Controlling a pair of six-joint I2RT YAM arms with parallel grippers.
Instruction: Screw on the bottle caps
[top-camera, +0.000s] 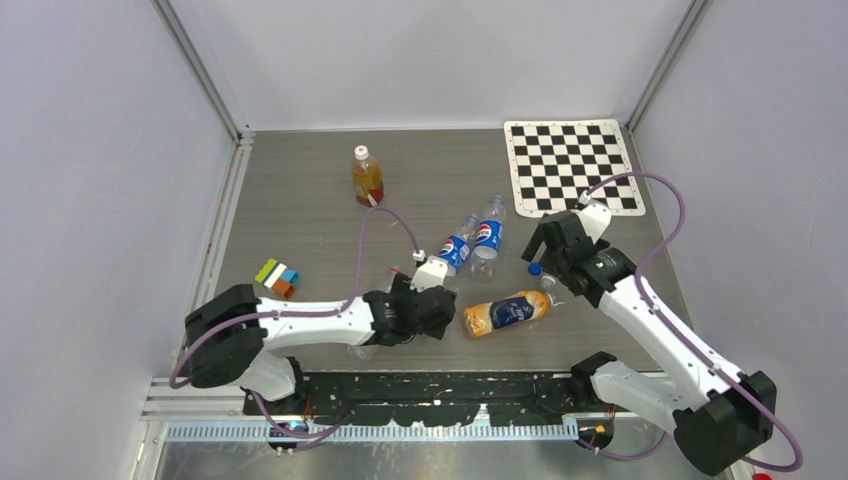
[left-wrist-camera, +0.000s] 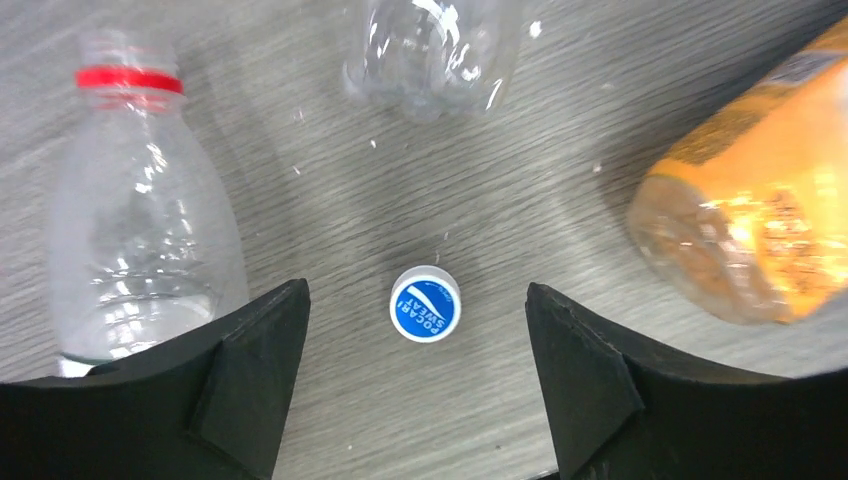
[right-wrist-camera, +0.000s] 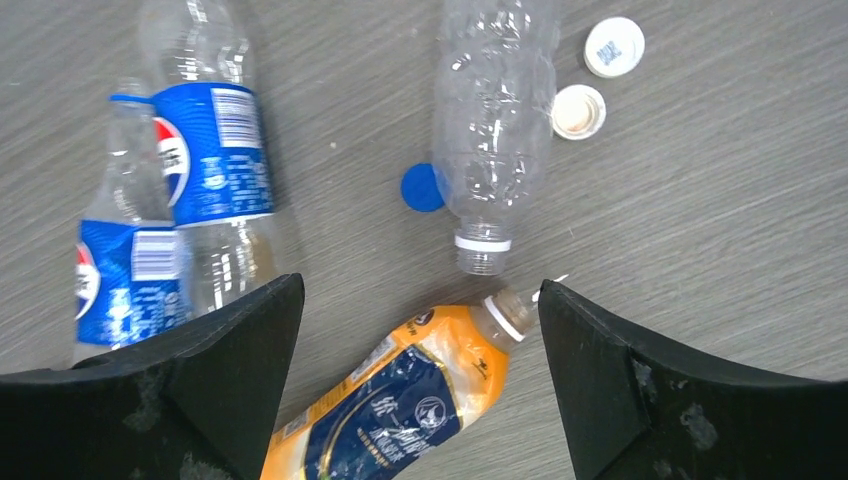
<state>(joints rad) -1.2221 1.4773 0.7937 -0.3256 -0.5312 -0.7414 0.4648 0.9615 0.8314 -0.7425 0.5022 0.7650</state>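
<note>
Below the left tool, bottle cap lies top-up.

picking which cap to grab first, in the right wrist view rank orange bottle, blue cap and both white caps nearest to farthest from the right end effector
1. orange bottle, lying between the fingers of the right end effector
2. blue cap, ahead, beside the clear bottle
3. upturned white cap, upper right
4. printed white cap, just beyond it

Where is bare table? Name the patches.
Free: between the upright juice bottle and the checkerboard; between that bottle and the coloured blocks. Crowded: centre, around the Pepsi bottles and lying orange bottle.
</note>
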